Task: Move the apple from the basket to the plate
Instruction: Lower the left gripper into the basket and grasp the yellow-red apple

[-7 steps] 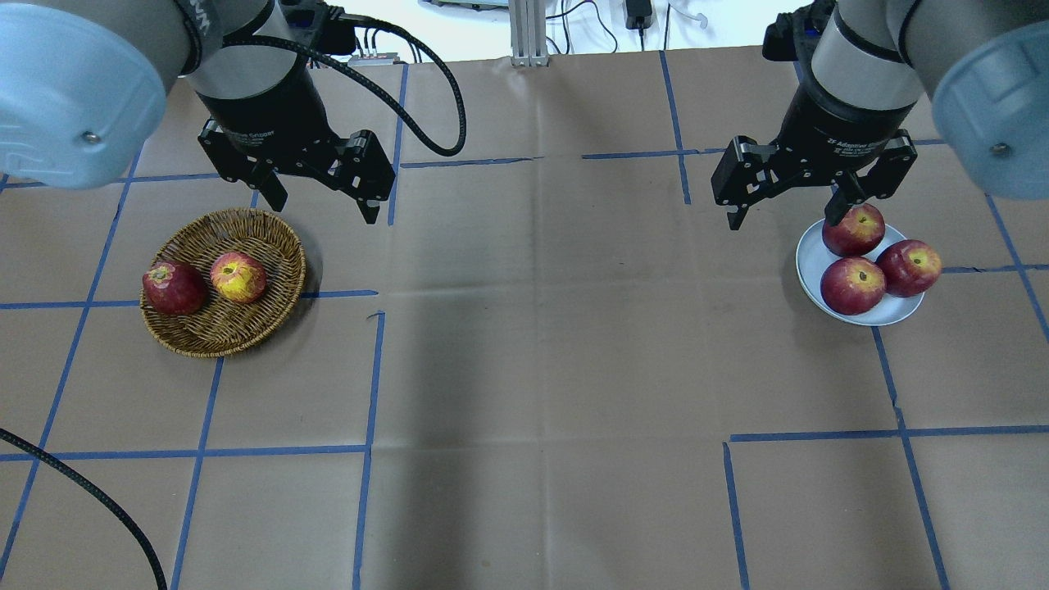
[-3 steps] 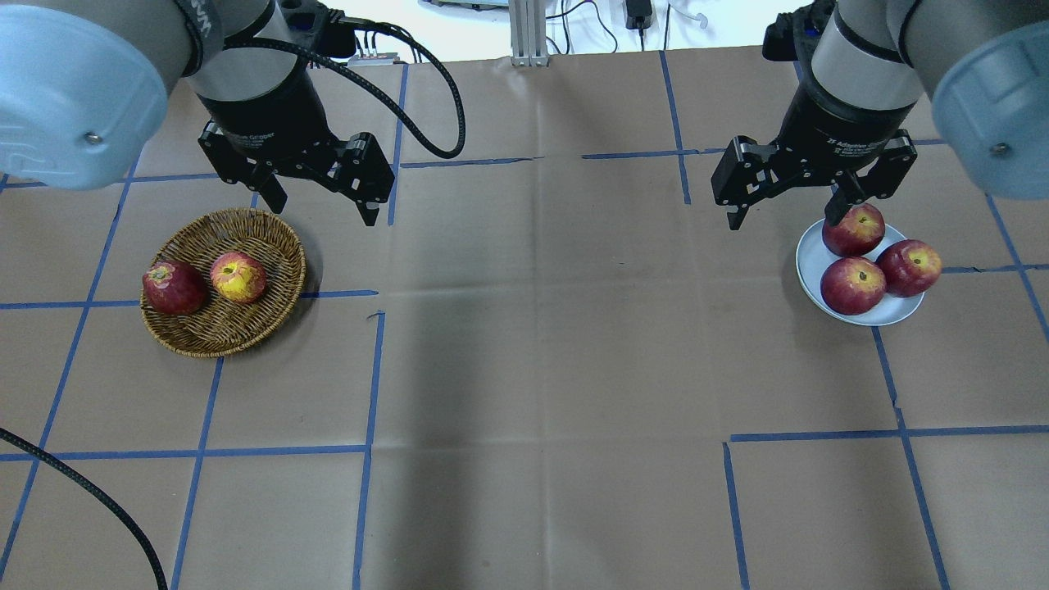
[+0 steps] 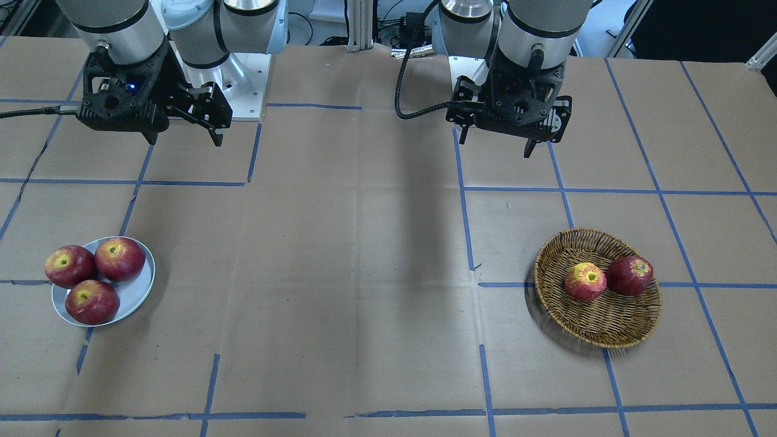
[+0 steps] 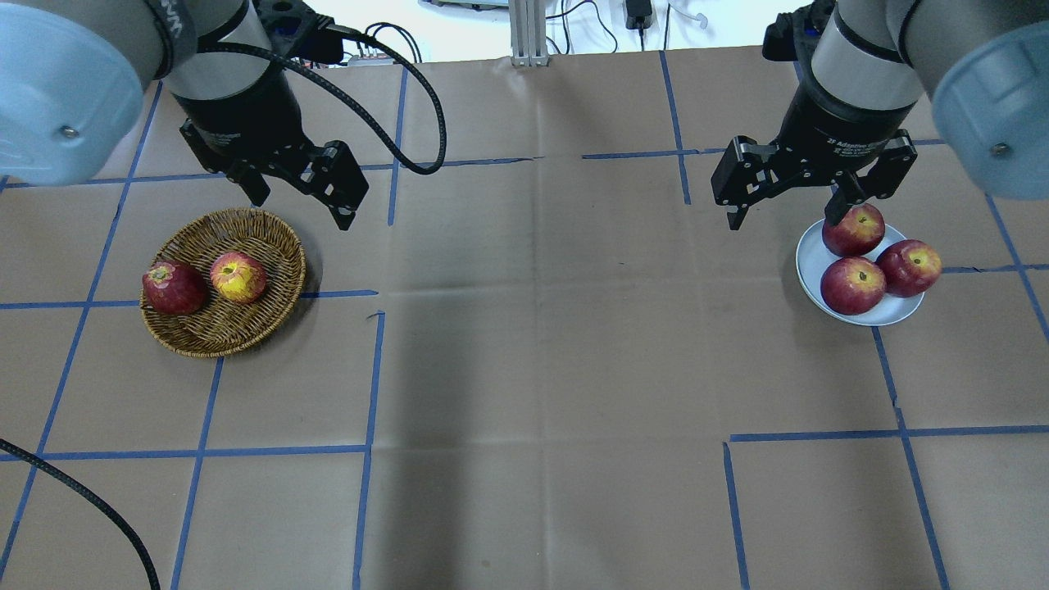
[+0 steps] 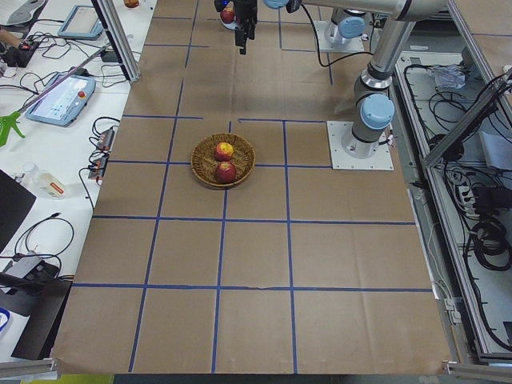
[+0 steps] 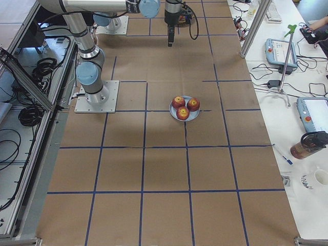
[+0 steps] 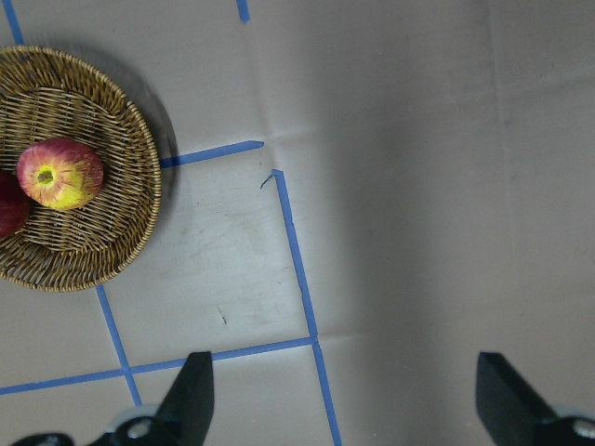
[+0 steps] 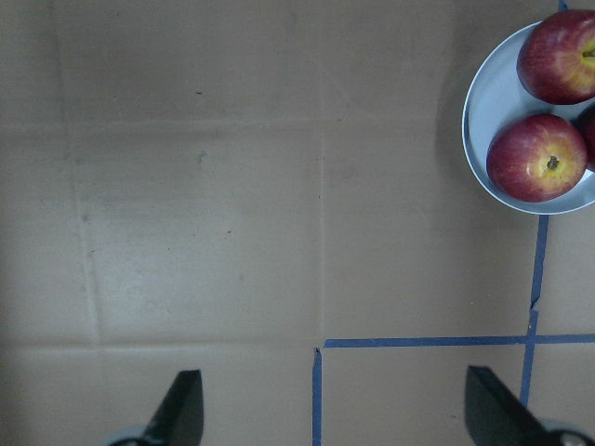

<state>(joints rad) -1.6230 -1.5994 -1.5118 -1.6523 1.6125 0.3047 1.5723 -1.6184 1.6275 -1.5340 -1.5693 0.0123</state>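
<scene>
The pinkish-red apple [image 4: 238, 277] with a yellow patch lies in the wicker basket [image 4: 221, 328] on the table's left, beside a darker red apple [image 4: 173, 288]. It also shows in the front view [image 3: 585, 281] and the left wrist view [image 7: 60, 174]. The pale grey-blue plate [image 4: 807, 254] at the right holds three dark red apples. My left gripper [image 4: 303, 209] is open and empty, hovering high above the bare table to the right of the basket. My right gripper [image 4: 783, 221] is open and empty, hovering just left of the plate's far edge.
Brown paper with blue tape lines covers the table. A black cable [image 4: 393, 98] loops from the left wrist. In the side views, tablets, cables and a bottle [image 6: 307, 145] lie on benches beyond the table's edge.
My left gripper has shifted a little to the left, closer to the basket, still open. The right arm, the apples, the basket and the plate have not moved.
</scene>
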